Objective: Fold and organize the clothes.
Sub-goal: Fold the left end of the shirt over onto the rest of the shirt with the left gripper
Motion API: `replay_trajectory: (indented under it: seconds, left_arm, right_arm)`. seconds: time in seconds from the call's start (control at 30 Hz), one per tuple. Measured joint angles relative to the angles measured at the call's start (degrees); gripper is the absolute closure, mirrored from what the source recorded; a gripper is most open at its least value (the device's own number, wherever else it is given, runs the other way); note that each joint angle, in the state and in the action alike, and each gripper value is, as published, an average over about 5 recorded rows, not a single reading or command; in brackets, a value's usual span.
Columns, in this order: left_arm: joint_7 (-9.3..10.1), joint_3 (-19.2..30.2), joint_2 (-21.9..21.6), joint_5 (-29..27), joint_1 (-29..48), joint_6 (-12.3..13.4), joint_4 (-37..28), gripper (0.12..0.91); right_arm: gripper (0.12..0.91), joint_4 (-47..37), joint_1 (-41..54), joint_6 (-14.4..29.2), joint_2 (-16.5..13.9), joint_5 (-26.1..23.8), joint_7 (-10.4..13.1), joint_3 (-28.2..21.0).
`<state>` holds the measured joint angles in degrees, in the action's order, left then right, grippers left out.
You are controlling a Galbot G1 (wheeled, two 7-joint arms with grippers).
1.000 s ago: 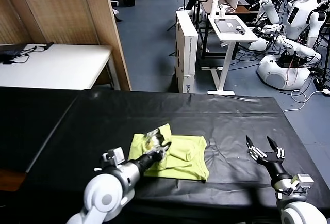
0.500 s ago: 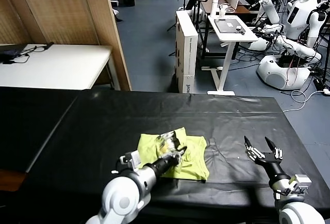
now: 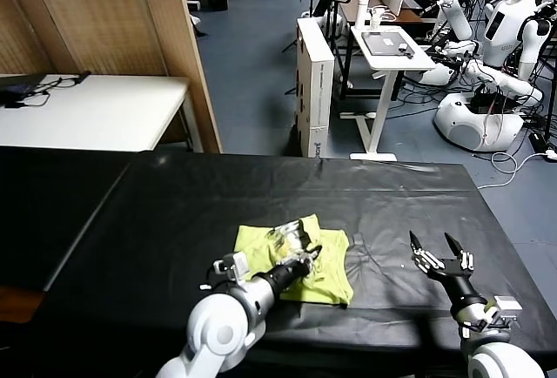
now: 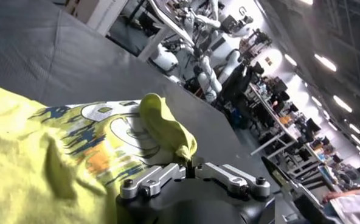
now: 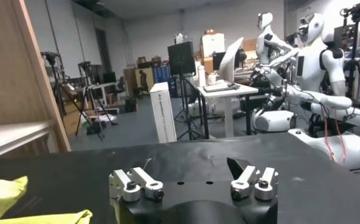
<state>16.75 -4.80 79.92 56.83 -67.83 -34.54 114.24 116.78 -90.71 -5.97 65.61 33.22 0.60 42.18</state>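
The clothes are one lime T-shirt (image 3: 326, 265), bunched and partly folded on the black table (image 3: 157, 212), near its front edge and a little left of centre. My left gripper (image 3: 292, 242) hovers over the shirt's middle, shut on a raised fold of the fabric. Up close, the pinched fold (image 4: 166, 129) rises from the left gripper (image 4: 189, 167), and a printed graphic (image 4: 101, 131) shows on the cloth. Over the table's front right, my right gripper (image 3: 439, 259) is open and holds nothing. From the right gripper (image 5: 186, 173) the shirt (image 5: 10, 204) lies off to one side.
A white side table (image 3: 96, 112) stands beyond the black table at far left, next to a wooden partition (image 3: 113, 21). Behind the far edge are a tall white box (image 3: 315, 82), a white desk (image 3: 392, 47) and parked robots (image 3: 487, 64).
My left gripper has carried the pinched fold to the right across the shirt, which now looks narrower. The right gripper has crept slightly left and is still open.
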Motion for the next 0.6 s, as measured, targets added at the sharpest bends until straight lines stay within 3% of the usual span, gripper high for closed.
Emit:
replay_trajectory:
  seconds: [0.13,0.43,0.53,0.6]
  left_arm:
    - [-0.98,0.6,1.0,-2.9,0.0,0.6,-1.2,0.729]
    - [-1.41,2.1,3.3,-5.2,-0.9,0.9,-1.7,0.214]
    - [-2.48,2.3,3.5,-6.8,-1.1,1.9,-0.9,0.137]
    - [-4.19,2.1,3.1,-8.9,-1.2,3.4,-0.1,0.128]
  right_arm:
    - [0.118,0.0,0.0,-0.1,-0.1,-0.2,0.0,-0.4]
    - [0.118,0.2,-0.4,-0.1,-1.1,-1.2,-0.5,-1.5]
    - [0.118,0.6,-0.9,-0.1,-2.0,-2.4,-1.2,-2.1]
    - [0.118,1.0,-1.3,-0.2,-2.7,-3.2,-1.7,-2.6]
